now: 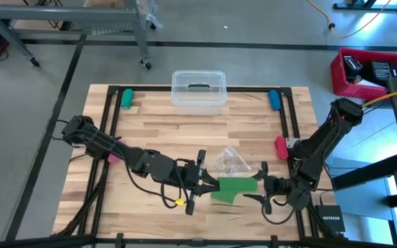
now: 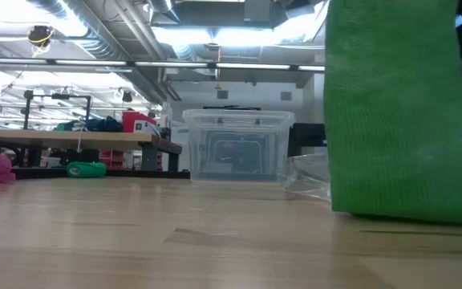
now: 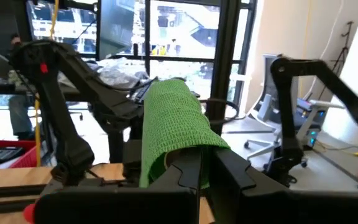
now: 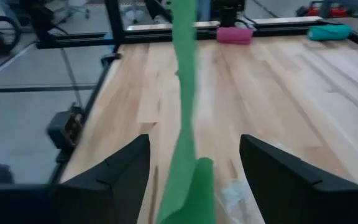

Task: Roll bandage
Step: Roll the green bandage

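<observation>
The bright green bandage (image 1: pixel 237 187) hangs near the table's front edge, between my two grippers. In the low view it is a broad green sheet (image 2: pixel 395 112) whose lower edge meets the wood. My left gripper (image 1: pixel 211 186) reaches in level from the left and is shut on the bandage. My right gripper (image 1: pixel 259 184) stands open at the bandage's right. Its two fingers lie on either side of the strip (image 4: pixel 184 106), which shows edge-on, and neither finger touches it. My left gripper pinches the bandage's upper end (image 3: pixel 188 146) between its two fingers (image 3: pixel 229 171). The fingers lie level and point toward the table's right. The cloth drapes over the fingertips and hangs below them, its lower edge (image 2: pixel 399 213) on the table.
A clear plastic bag (image 1: pixel 229 160) lies just behind the bandage. A clear lidded box (image 1: pixel 198 90) stands at the far edge. A green roll (image 1: pixel 126 98), a blue roll (image 1: pixel 274 100) and a pink roll (image 1: pixel 280 147) lie along the black frame. The table's middle is bare wood.
</observation>
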Robot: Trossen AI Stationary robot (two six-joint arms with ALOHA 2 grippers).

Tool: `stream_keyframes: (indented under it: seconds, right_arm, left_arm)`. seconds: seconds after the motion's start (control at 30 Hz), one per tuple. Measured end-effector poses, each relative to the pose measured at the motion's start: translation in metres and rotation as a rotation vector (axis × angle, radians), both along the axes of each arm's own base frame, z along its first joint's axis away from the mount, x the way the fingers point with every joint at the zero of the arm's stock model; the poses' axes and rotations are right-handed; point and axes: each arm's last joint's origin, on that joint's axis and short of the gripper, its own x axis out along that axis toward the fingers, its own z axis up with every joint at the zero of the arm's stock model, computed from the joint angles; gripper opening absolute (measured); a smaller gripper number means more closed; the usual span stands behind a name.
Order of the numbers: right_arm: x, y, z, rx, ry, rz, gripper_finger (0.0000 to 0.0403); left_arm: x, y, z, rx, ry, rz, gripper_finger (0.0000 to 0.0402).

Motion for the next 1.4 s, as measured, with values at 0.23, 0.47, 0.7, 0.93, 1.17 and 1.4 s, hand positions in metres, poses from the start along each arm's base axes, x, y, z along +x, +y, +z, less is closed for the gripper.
stream_keyframes:
  seconds: [0.23,0.47,0.7,0.93,1.17,1.4]
  right_arm:
    - [0.017,0.002,-0.009,-0.019,-0.041,-0.078,0.0248]
    - [0.030,0.010,-0.012,-0.079,-0.096,-0.029,0.0248]
    - [0.039,0.006,-0.011,-0.044,-0.095,-0.015,0.0248]
    - [0.056,-0.006,-0.011,0.066,-0.061,0.039,0.0243]
    - [0.054,-0.006,-0.011,-0.050,-0.075,0.035,0.0073]
    - [0.029,-0.002,0.006,-0.183,-0.077,0.004,0.0010]
  left_arm:
    - [0.001,0.002,0.001,0.029,-0.013,0.009,0.0011]
    - [0.000,0.002,0.001,0.015,-0.014,0.007,0.0011]
    - [0.000,0.001,0.000,0.019,-0.003,0.005,0.0011]
    - [0.000,0.001,0.000,0.011,-0.002,0.006,0.0011]
    - [0.000,0.001,0.001,0.000,-0.006,0.006,0.0011]
    - [-0.011,0.003,0.015,-0.124,-0.012,-0.018,0.0011]
